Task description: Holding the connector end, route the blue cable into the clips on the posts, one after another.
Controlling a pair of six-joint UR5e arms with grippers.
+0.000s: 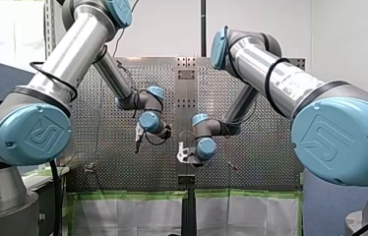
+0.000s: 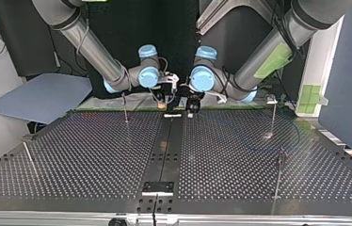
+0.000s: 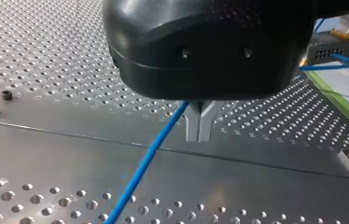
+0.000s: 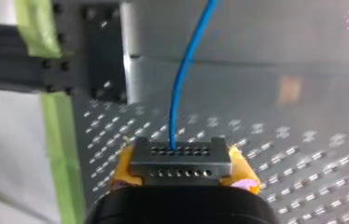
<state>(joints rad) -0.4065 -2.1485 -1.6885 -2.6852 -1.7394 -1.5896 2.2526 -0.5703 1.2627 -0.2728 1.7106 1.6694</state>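
While connector [image 4: 180, 158] in gripper [image 4: 182, 170], cable [image 4: 178, 102] ahead

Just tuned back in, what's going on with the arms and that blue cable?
My right claw is shut on the grey connector, with the blue cable leading away from it. My left claw has its metal fingers together, the cable running right beside them; whether it is pinched I cannot tell. The posts stand apart from both claws; I see no cable in their clips.
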